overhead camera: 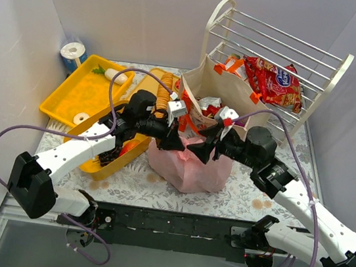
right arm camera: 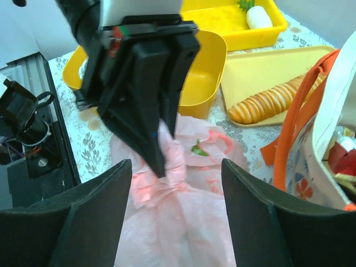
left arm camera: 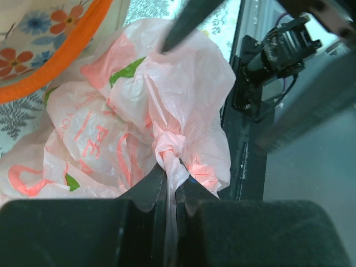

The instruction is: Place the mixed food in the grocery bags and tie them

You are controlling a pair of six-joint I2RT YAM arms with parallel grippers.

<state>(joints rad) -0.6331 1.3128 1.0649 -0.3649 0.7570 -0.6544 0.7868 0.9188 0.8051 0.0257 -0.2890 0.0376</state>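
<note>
**Tying off the pink bag: one pincer has the tail, the other is empty**

Left gripper [left arm camera: 169, 181] is clamped tight on the twisted tail of the pink plastic bag [left arm camera: 105, 122], right under a knot [left arm camera: 169, 146] in the plastic. My read is that it's pinching there to pull the neck taut so the knot can get snugged down. Right gripper [right arm camera: 175, 167] hangs just over the same bag from the other side, fingers spread wide with nothing in them. I'd guess it's lining up for a loose end.

The bag sits on the flowery table top [overhead camera: 249, 196] between the two arms, right up against the front of the beige tote [overhead camera: 221, 86]. It's bulging, and green bits [left arm camera: 129, 69] show through the film, but I can't make out the rest.

The tote is open on top with shiny silver and red packets [overhead camera: 212, 105] inside and its orange strap [left arm camera: 61, 58] loose, so it's not tied. A big red snack packet [overhead camera: 275, 77] sits at its back edge by the wire rack [overhead camera: 321, 61], and I can't tell if it's inside. A ridged bread loaf [right arm camera: 272, 100] lies on a flat yellow tray [right arm camera: 250, 72].
</note>
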